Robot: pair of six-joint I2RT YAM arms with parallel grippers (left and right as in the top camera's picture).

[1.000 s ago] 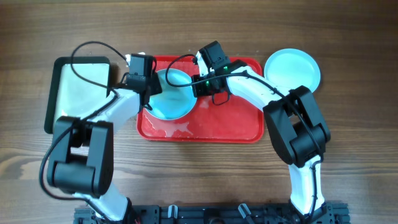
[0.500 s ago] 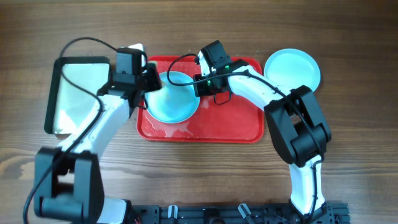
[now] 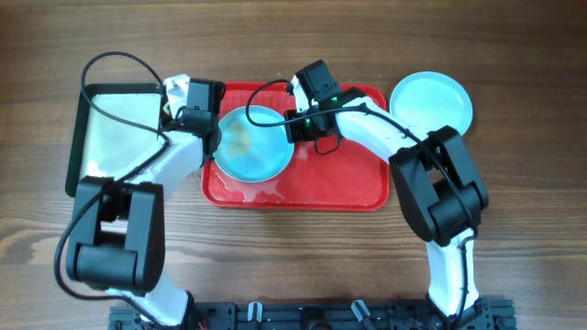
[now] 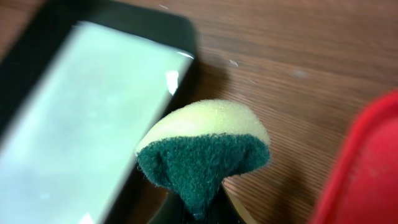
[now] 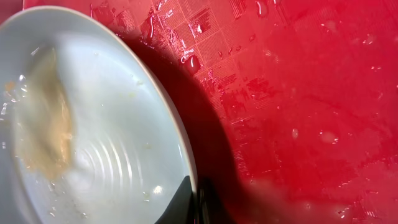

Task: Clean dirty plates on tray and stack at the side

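Observation:
A pale turquoise plate (image 3: 257, 147) lies on the left half of the red tray (image 3: 339, 183), with a yellowish smear on it (image 3: 239, 137). My right gripper (image 3: 295, 124) is shut on this plate's right rim. In the right wrist view the fingers (image 5: 196, 202) pinch the rim of the plate (image 5: 106, 143) over the wet tray (image 5: 298, 93). My left gripper (image 3: 181, 92) is shut on a yellow and green sponge (image 4: 202, 152), held over the table between basin and tray. Another turquoise plate (image 3: 431, 101) lies on the table right of the tray.
A black-rimmed basin (image 3: 115, 137) with a pale inside stands left of the tray; it also shows in the left wrist view (image 4: 87, 112). The tray's rim (image 4: 367, 168) is at the right there. Water drops lie on the tray floor.
My left gripper with the sponge has drawn back left off the plate, toward the basin. The smear on the plate is now uncovered. The right gripper has kept its hold.

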